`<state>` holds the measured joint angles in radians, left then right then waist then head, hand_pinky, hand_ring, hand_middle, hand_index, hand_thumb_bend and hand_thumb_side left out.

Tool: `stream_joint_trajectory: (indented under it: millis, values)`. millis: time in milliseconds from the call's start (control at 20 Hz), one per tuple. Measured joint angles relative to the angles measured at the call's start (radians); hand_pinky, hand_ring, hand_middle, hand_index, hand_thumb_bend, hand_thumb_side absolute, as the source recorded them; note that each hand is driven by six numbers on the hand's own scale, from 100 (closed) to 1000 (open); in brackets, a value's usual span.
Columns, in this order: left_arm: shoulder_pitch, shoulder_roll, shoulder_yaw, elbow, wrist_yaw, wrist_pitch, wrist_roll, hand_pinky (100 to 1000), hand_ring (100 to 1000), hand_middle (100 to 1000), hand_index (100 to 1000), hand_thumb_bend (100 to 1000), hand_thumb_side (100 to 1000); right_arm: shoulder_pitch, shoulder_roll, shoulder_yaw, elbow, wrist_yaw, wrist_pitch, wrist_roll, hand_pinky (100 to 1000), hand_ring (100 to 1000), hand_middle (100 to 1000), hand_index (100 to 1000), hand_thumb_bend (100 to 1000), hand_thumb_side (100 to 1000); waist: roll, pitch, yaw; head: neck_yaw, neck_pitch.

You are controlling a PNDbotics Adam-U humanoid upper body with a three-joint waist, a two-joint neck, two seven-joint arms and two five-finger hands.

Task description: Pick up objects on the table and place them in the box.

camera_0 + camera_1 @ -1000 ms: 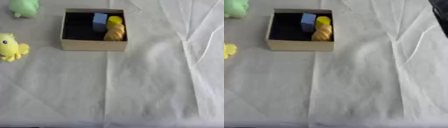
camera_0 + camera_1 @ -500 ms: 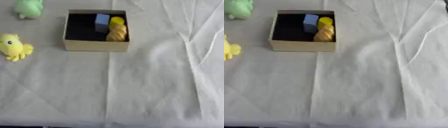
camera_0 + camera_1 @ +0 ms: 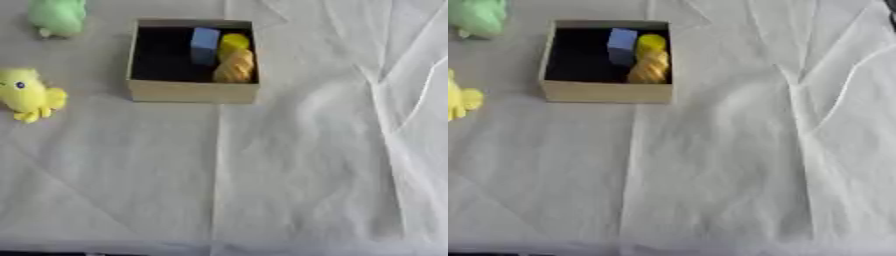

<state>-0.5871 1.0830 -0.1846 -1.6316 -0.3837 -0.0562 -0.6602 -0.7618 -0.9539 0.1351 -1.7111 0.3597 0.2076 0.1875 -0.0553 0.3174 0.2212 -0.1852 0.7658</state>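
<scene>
Left eye view shows the box (image 3: 192, 91) with a blue block (image 3: 205, 45), a yellow cylinder (image 3: 234, 41) and an orange twist (image 3: 234, 66) inside, while a yellow toy (image 3: 30, 95) and a green toy (image 3: 58, 16) lie on the cloth-covered surface (image 3: 289, 175) to its left; against a second ago only my framing has drifted, nothing has moved, so I judge two toys still to be picked. Right eye view gives the same layout, shifted left, and neither robot hand appears in it or the other, so I cannot tell their pose or state.
</scene>
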Motion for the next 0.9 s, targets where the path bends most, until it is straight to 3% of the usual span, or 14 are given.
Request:
stream_joint_trajectory:
  millis: [400,900]
  values:
    - [-0.041,-0.035,-0.045,0.114,-0.061,0.004,-0.052,915,926,871,922,493,100,0.012,0.008,0.0,0.012,0.0,0.004,-0.004,775,793,758,839,205,429,0.0,0.001,-0.006,0.01,0.0]
    - [-0.176,-0.169,-0.089,0.344,-0.179,-0.03,-0.064,908,925,871,943,490,100,0.02,0.026,0.0,0.03,-0.003,0.005,-0.015,771,788,753,833,196,441,0.0,0.001,-0.01,0.016,0.0]
